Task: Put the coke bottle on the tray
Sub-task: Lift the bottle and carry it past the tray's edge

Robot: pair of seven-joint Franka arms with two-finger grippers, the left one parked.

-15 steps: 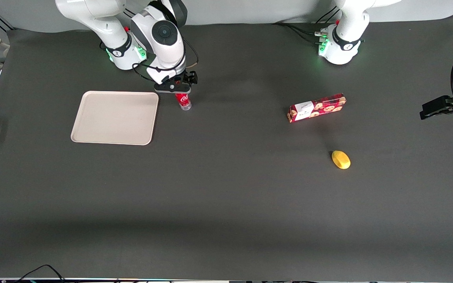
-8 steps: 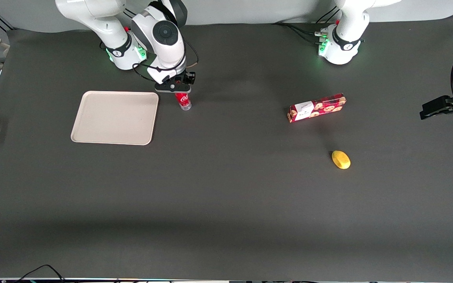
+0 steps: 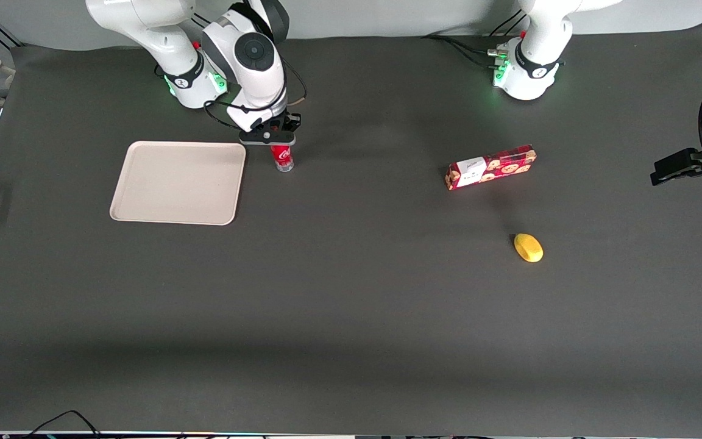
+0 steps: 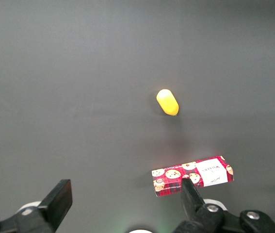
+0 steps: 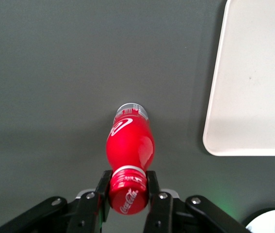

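The coke bottle [image 3: 283,158] is slim and red with white script, a red cap and a clear silvery base. It stands on the dark table beside the tray's corner nearest the working arm's base. My gripper [image 3: 269,135] is over its top. In the right wrist view my gripper [image 5: 128,192] is shut on the bottle's cap, and the bottle [image 5: 129,141] leans a little. The tray [image 3: 178,182] is flat, beige and bare; its edge also shows in the right wrist view [image 5: 251,82].
A red cookie box [image 3: 490,167] and a yellow lemon-like thing [image 3: 528,247] lie toward the parked arm's end of the table; both show in the left wrist view, the box [image 4: 192,176] and the yellow thing [image 4: 168,102]. The parked arm's black gripper hangs at that table end.
My gripper and the bottle have shifted slightly toward the tray; the bottle's base sits a little closer to the tray's edge than a second ago.
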